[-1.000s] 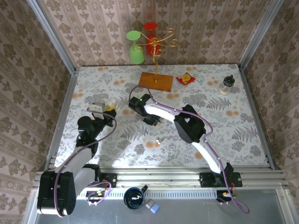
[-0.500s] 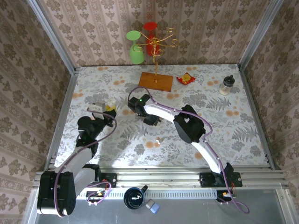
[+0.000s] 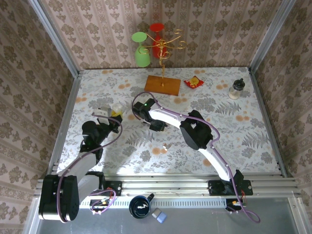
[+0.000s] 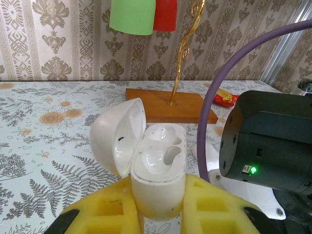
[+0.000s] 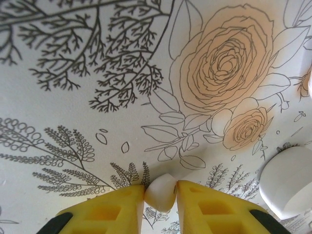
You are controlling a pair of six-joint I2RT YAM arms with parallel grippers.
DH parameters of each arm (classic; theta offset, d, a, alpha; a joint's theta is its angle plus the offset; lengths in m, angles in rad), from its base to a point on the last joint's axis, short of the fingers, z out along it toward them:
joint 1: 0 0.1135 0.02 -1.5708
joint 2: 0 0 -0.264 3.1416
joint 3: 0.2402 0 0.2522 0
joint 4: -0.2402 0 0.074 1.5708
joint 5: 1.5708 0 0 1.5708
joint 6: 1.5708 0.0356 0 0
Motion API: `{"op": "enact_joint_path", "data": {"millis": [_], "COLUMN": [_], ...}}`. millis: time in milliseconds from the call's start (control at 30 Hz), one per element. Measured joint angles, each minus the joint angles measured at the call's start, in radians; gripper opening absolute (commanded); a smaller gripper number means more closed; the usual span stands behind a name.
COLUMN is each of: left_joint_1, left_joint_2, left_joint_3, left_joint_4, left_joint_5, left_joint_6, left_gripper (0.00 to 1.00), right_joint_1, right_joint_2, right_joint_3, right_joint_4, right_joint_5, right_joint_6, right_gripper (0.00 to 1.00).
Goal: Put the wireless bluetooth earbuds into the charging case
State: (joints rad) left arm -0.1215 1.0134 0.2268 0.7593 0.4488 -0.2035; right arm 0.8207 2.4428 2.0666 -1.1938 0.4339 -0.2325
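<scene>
Right pincer [image 5: 161, 196] has narrowed: my pads now pinch one white earbud [image 5: 160, 189] low over the table [image 5: 73, 73]. Wrist has turned a little; my left pincer [image 4: 158, 207] is clamped on the open case [image 4: 156, 161]. Pick looks made; carry-over next.
</scene>
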Motion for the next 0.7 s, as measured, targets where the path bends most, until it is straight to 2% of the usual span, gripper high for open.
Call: {"op": "enact_joint_path", "data": {"millis": [167,333,700], "left_joint_1": [0.000,0.000,-0.036], "left_joint_2": [0.016,0.055,0.135], "left_joint_3": [0.000,0.000,0.008], "left_joint_4": [0.021,0.068,0.115], "left_joint_5": [0.004,0.034,0.088], "left_joint_6": [0.000,-0.006,-0.002], "left_gripper": [0.01,0.01,0.01], "right_joint_1": [-0.010,-0.051,-0.138], "right_joint_2": [-0.063,-0.174,-0.590], "right_joint_3": [-0.092,-0.239,-0.603], "right_joint_4": [0.085,0.250,0.637], "right_joint_5": [-0.027,-0.101,-0.335], "right_joint_6": [0.027,0.084,0.212], "right_gripper": [0.25,0.25,0.24]}}
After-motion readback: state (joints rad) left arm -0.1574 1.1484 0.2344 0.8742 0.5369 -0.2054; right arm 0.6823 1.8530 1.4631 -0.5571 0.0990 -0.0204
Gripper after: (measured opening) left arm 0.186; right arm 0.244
